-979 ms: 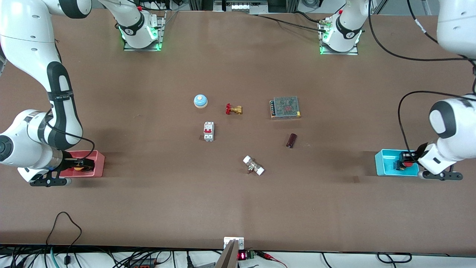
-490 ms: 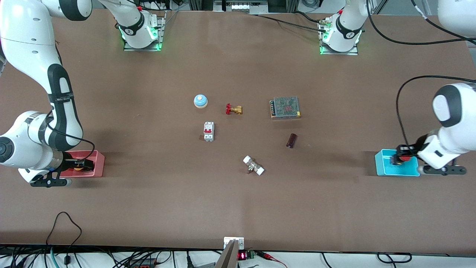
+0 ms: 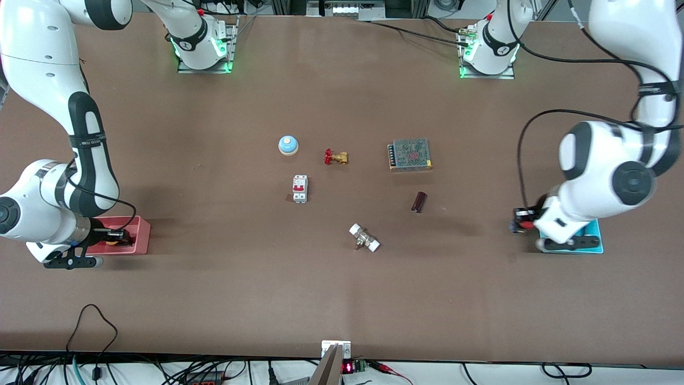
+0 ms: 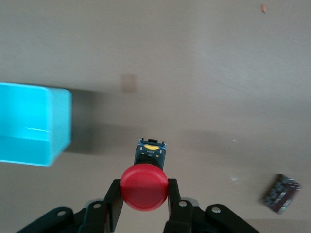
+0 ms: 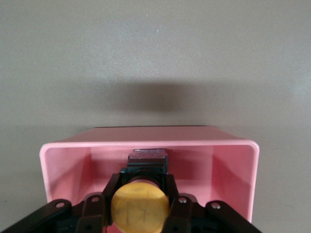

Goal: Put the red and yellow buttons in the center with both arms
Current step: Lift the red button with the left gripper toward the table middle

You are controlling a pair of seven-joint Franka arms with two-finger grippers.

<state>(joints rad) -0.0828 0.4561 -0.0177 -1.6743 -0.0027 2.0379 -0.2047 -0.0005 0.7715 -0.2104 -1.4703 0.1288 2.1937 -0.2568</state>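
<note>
My left gripper (image 3: 521, 225) is shut on the red button (image 3: 527, 225) and holds it in the air over the brown table, just outside the cyan tray (image 3: 596, 244) on the side toward the table's middle. In the left wrist view the red cap (image 4: 144, 187) sits between the fingers (image 4: 111, 206), with the cyan tray (image 4: 29, 126) off to one side. My right gripper (image 3: 114, 236) is low inside the pink tray (image 3: 140, 235), shut on the yellow button (image 3: 111, 241). In the right wrist view the yellow cap (image 5: 140, 206) fills the gap between the fingers, inside the pink tray (image 5: 146, 143).
In the table's middle stand a blue dome bell (image 3: 288, 145), a brass valve with a red handle (image 3: 335, 156), a mesh-topped power supply (image 3: 410, 154), a white breaker (image 3: 300, 189), a dark cylinder (image 3: 419, 201) and a white-ended fitting (image 3: 364, 238).
My left gripper has lifted the red button out of the cyan tray and carried it toward the table's middle. The right arm has stayed in the pink tray.
</note>
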